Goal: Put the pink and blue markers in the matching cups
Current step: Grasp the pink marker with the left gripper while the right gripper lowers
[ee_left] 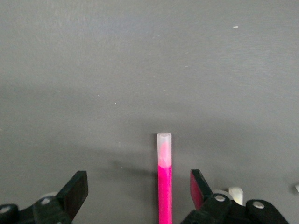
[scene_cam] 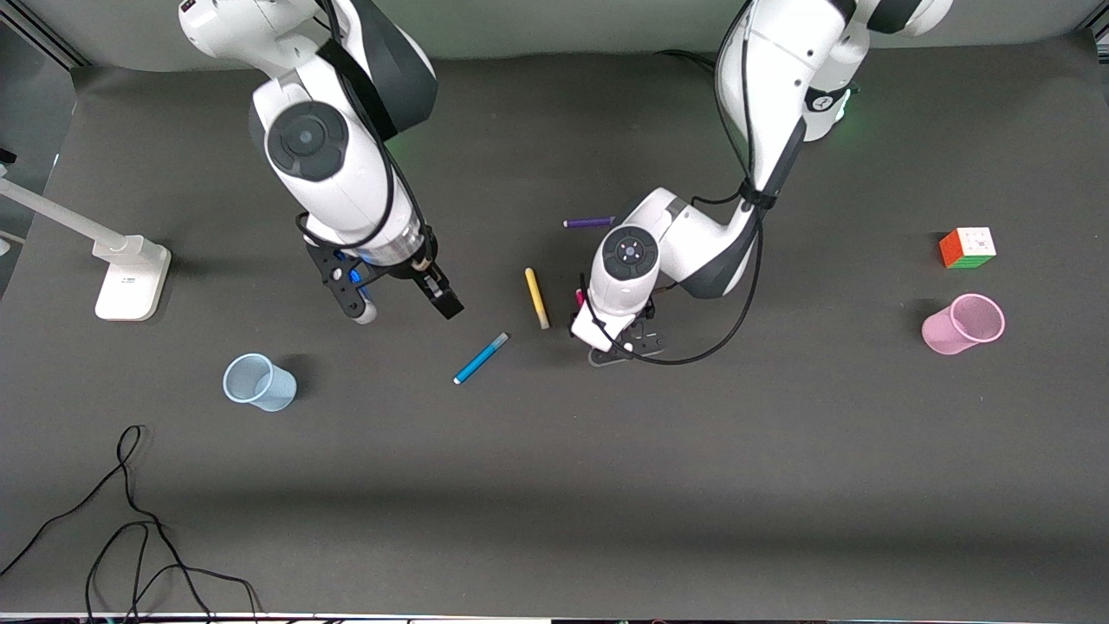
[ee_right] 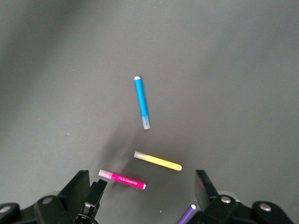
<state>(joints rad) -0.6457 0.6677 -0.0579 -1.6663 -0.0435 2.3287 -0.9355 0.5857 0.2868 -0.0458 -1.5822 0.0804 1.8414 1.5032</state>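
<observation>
The pink marker (ee_left: 164, 186) lies flat on the mat between the fingers of my left gripper (ee_left: 138, 189), which is open and low around it, not touching. In the front view this gripper (scene_cam: 617, 345) hides most of the marker; only a magenta bit (scene_cam: 579, 299) shows. The blue marker (scene_cam: 481, 358) lies on the mat, also in the right wrist view (ee_right: 142, 102). My right gripper (scene_cam: 403, 308) is open and empty, up over bare mat beside the blue marker. The pale blue cup (scene_cam: 258, 382) stands toward the right arm's end. The pink cup (scene_cam: 963, 324) stands toward the left arm's end.
A yellow marker (scene_cam: 536, 297) lies between the blue marker and my left gripper. A purple marker (scene_cam: 589, 222) lies farther from the camera. A colour cube (scene_cam: 968, 248) sits near the pink cup. A white stand (scene_cam: 130, 273) and loose cables (scene_cam: 130, 520) are at the right arm's end.
</observation>
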